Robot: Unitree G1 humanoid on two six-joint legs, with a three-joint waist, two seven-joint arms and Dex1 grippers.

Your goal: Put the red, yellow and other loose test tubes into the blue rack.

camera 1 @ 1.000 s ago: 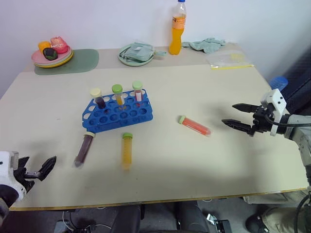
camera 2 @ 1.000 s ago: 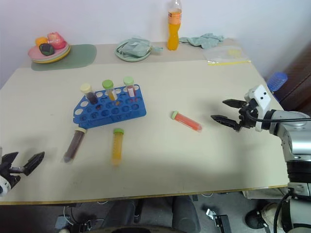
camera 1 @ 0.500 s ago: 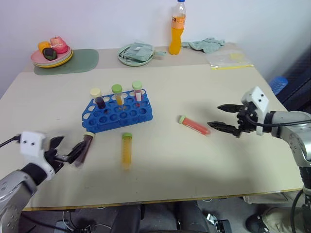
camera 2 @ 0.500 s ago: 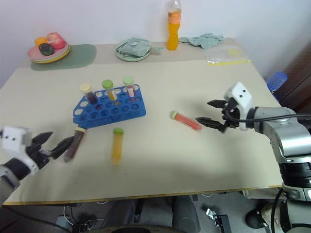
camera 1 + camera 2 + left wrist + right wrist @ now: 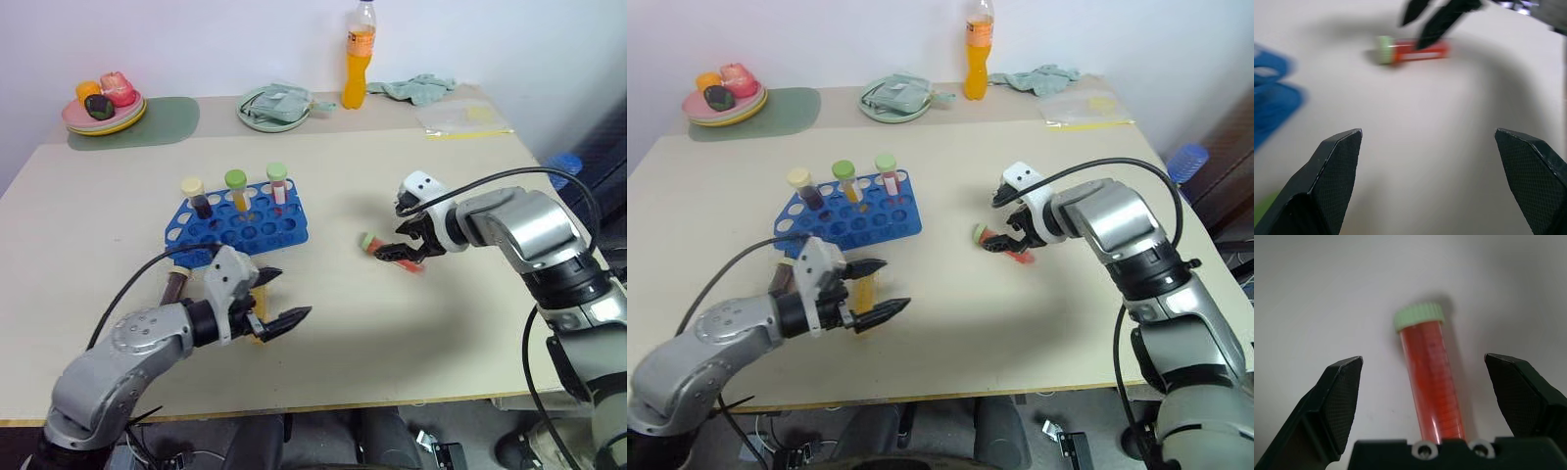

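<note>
The red tube [image 5: 1432, 377] lies flat on the surface right of the blue rack [image 5: 235, 230], bracketed by my wide-open, empty right end effector [image 5: 408, 245]. I'd next lower and close. My left end effector [image 5: 277, 301], also spread empty, hovers over the yellow tube [image 5: 863, 291] in front of the rack.

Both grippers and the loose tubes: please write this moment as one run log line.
left gripper: open, over yellow tube | right gripper: open, astride red tube, no grip | purple tube: loose | blue rack: three tubes
</note>
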